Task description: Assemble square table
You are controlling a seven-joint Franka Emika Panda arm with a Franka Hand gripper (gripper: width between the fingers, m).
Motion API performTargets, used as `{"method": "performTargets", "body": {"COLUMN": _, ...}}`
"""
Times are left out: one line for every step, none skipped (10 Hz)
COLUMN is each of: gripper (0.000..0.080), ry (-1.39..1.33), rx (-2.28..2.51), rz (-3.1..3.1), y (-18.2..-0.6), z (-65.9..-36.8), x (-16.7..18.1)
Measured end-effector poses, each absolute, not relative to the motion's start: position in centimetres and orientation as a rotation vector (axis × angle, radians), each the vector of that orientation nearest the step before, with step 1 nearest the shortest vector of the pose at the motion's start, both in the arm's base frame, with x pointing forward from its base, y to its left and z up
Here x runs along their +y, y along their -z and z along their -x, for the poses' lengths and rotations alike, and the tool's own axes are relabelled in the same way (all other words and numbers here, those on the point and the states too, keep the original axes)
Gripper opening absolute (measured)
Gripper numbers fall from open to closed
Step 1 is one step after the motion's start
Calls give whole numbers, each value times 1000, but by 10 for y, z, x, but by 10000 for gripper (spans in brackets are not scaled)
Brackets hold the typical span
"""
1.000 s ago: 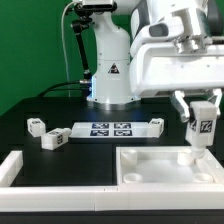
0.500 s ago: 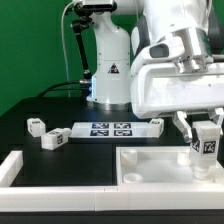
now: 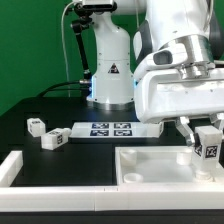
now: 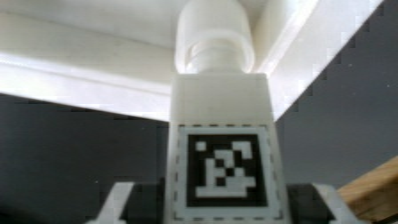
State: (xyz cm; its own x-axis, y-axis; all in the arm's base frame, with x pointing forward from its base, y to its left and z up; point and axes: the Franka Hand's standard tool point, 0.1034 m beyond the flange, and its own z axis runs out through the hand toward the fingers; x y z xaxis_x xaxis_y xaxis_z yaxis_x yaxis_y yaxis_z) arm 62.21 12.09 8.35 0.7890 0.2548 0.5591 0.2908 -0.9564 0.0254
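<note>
The white square tabletop [image 3: 165,168] lies underside up at the front of the exterior view, its hollow and corner sockets showing. My gripper [image 3: 206,137] is shut on a white tagged leg [image 3: 206,150] and holds it upright over the tabletop's near right corner. In the wrist view the leg [image 4: 222,110] fills the middle, its tag facing the camera and its tip at the tabletop's corner socket, with my fingers [image 4: 128,205] on both sides. Two more legs [image 3: 37,126] [image 3: 55,139] lie at the exterior view's left. Another leg [image 3: 155,124] lies by the marker board.
The marker board [image 3: 112,129] lies flat in front of the robot base [image 3: 110,70]. A long low white rail [image 3: 40,182] runs along the front and turns up at the exterior view's left. A wooden edge [image 4: 377,190] shows in the wrist view.
My gripper has moved down and a little toward the exterior view's right with the leg, bringing it closer to the tabletop's near right corner.
</note>
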Motion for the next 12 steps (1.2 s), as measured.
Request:
{"method": "performTargets", "body": {"gripper": 291, "ry": 893, "rx": -446, "rz": 2913, "y": -80, "z": -621, "x": 121}}
{"method": "performTargets", "body": {"gripper": 291, "ry": 884, "rx": -448, "rz": 2916, "y": -75, "z": -619, "x": 121}}
{"method": "performTargets", "body": {"gripper": 291, "ry": 884, "rx": -450, "rz": 2916, "y": -73, "z": -619, "x": 121}}
{"method": "performTargets", "body": {"gripper": 291, "ry": 885, "rx": -462, "rz": 2916, "y": -73, "z": -618, "x": 121}}
{"method": "performTargets", "body": {"gripper": 291, "ry": 886, "rx": -472, "rz": 2916, "y": -73, "z": -618, "x": 121}}
{"method": "performTargets", "body": {"gripper": 292, "ry": 886, "rx": -474, "rz": 2916, "y": -73, "z": -618, "x": 121}}
{"method": "performTargets", "body": {"gripper": 292, "ry": 886, "rx": -477, "rz": 2916, "y": -73, "z": -618, "x": 121}}
{"method": "performTargets", "body": {"gripper": 482, "ry": 886, "rx": -480, "rz": 2916, "y": -73, "z": -618, "x": 121}}
{"method": "performTargets", "body": {"gripper": 612, "ry": 886, "rx": -483, "rz": 2916, "y": -73, "z": -618, "x": 121}}
{"method": "performTargets", "body": {"gripper": 612, "ry": 886, "rx": -485, "rz": 2916, "y": -73, "z": -618, "x": 121}}
{"method": "performTargets", "body": {"gripper": 638, "ry": 886, "rx": -489, "rz": 2916, "y": -72, "z": -618, "x": 121}}
{"method": "performTargets", "body": {"gripper": 638, "ry": 887, "rx": -493, "rz": 2916, "y": -72, "z": -618, "x": 121}}
